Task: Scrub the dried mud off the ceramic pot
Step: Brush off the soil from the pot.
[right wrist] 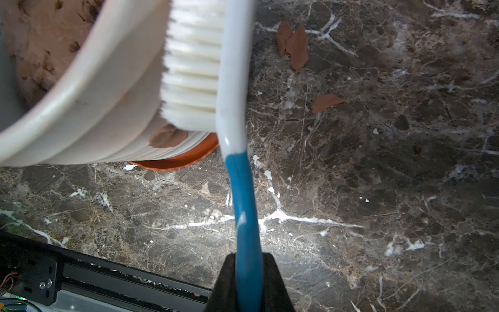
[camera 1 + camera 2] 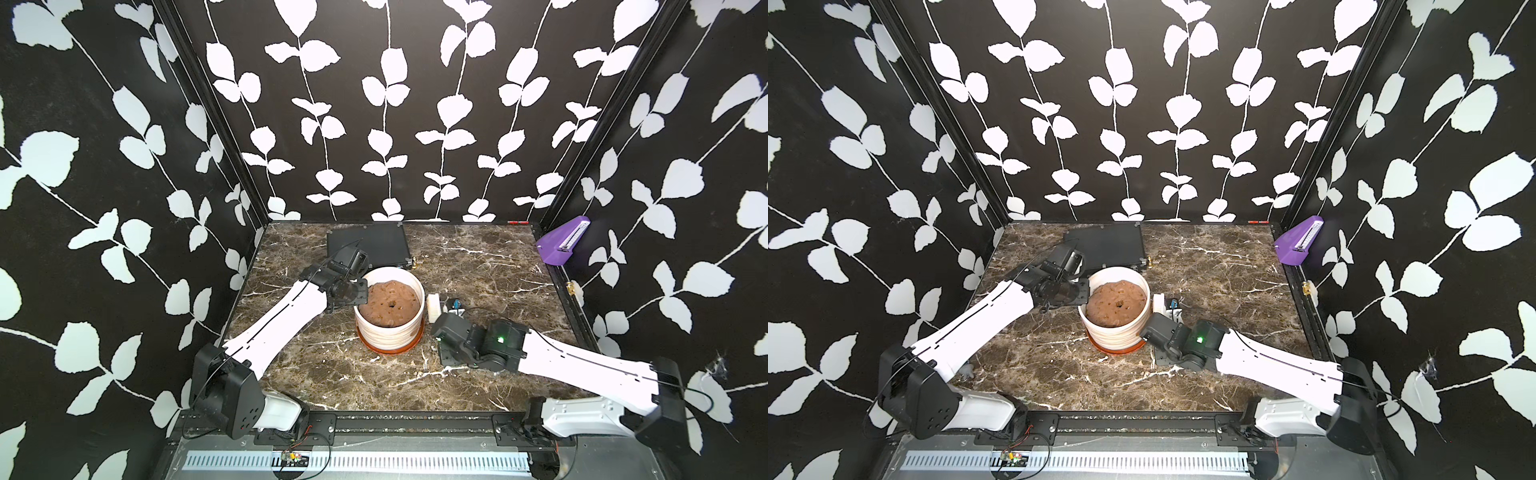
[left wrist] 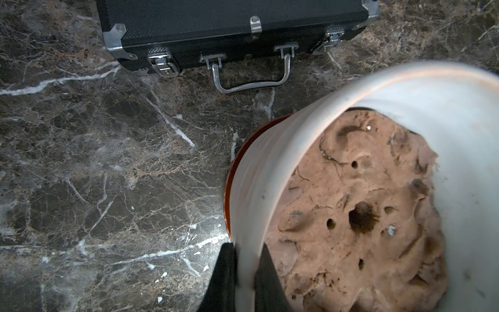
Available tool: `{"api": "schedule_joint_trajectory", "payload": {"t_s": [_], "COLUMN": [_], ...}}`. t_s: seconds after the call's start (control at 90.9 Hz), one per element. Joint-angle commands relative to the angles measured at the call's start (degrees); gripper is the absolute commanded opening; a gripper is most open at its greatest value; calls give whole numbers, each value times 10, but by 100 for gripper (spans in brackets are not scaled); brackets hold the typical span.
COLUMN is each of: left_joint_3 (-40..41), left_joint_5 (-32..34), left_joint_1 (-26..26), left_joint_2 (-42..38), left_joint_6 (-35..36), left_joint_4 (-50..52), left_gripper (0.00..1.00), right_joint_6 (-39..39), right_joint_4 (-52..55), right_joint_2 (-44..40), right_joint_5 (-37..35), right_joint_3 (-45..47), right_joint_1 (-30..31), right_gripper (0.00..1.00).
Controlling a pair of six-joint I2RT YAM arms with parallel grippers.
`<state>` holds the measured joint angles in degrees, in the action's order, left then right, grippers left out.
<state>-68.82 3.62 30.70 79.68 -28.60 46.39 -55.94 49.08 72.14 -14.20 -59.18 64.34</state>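
Observation:
The white ribbed ceramic pot (image 2: 388,334) stands on its orange-brown base mid-table, filled with a lumpy brown mound (image 2: 392,307). My left gripper (image 3: 247,259) is shut on the pot's rim (image 3: 270,162), one finger outside and one inside; it shows in a top view at the pot's left side (image 2: 360,297). My right gripper (image 1: 249,259) is shut on the blue handle of a brush (image 1: 244,205). The brush's white bristles (image 1: 194,67) are just short of the pot's right wall (image 1: 108,108). A blotch of dried mud (image 1: 167,139) sticks to the wall just past the bristles.
Reddish mud flakes (image 1: 295,47) (image 1: 326,102) lie on the marble table right of the pot. A flat black case (image 2: 368,245) with a metal handle (image 3: 251,83) lies behind the pot. A purple object (image 2: 563,245) hangs at the right wall. A black rail (image 1: 81,278) runs along the front edge.

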Motion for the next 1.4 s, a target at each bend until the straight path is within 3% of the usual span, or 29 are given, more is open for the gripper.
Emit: {"api": "schedule_joint_trajectory", "payload": {"t_s": [0.0, 0.165, 0.286, 0.396, 0.55, 0.616, 0.693, 0.814, 1.001, 1.287, 1.386], "left_joint_3": [10, 5, 4, 7, 4, 3, -5, -28, -69, -122, -127], "left_joint_5": [-64, -66, -69, -68, -66, -65, -61, -55, -52, -59, -56], "left_joint_1": [-2, -2, -2, -2, -2, -2, -2, -2, -2, -2, -2], "left_joint_2": [-21, -16, -15, -19, -23, -22, -17, 0, 50, 117, 129], "left_joint_6": [0, 5, 5, 8, 11, 11, 12, 16, 20, 33, 38], "left_joint_4": [-31, -30, -30, -28, -24, -26, -27, -28, -29, -18, -13], "left_gripper": [0, 0, 0, 0, 0, 1, 22, 33, 38, 40, 37], "right_joint_6": [24, 23, 45, 64, 78, 80, 78, 45, 6, 3, 3], "right_joint_4": [-26, -47, -73, -32, 15, 24, 4, 4, 29, 27, 24], "right_joint_2": [31, 71, 107, 135, 101, 72, 19, -54, -98, -112, -117], "right_joint_5": [9, 25, 48, 12, -31, -24, 0, -1, -13, -9, -9], "right_joint_3": [-21, -10, 3, -1, 15, 27, 57, 91, 105, 102, 104], "right_joint_1": [-4, -15, -57, -114, -147, -146, -129, -80, -34, -26, -26], "right_gripper": [0, 0, 0, 0, 0, 0, 0, 0, 0, 0, 0]}}
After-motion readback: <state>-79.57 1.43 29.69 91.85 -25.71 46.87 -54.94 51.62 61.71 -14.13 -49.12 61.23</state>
